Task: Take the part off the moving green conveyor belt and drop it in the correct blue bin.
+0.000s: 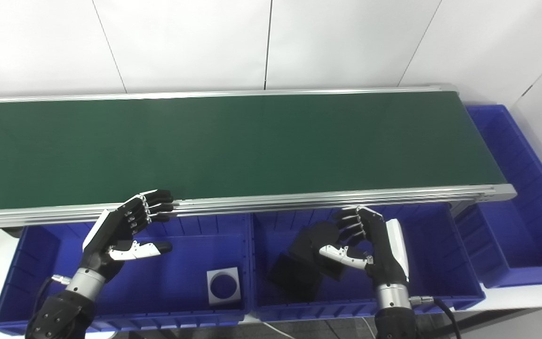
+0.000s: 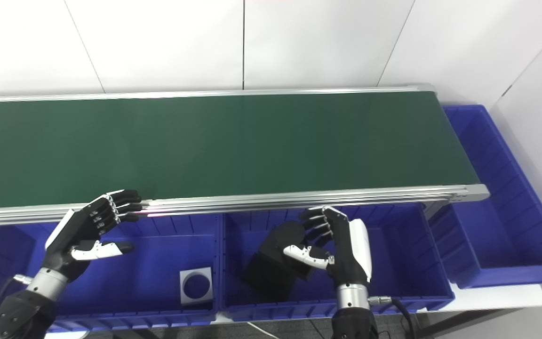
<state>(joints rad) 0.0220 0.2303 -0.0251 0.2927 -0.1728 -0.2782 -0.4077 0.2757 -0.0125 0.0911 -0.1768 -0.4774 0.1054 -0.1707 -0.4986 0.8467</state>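
The green conveyor belt runs across the view and carries no part. My left hand is open and empty, over the left blue bin, fingertips near the belt's front rail. My right hand is open and empty, over the middle blue bin. A grey square part with a round hole lies in the left bin. Black parts lie in the middle bin, partly hidden behind my right hand.
A third blue bin stands at the right end of the belt. The belt's aluminium front rail runs just above both hands. A white wall is behind the belt.
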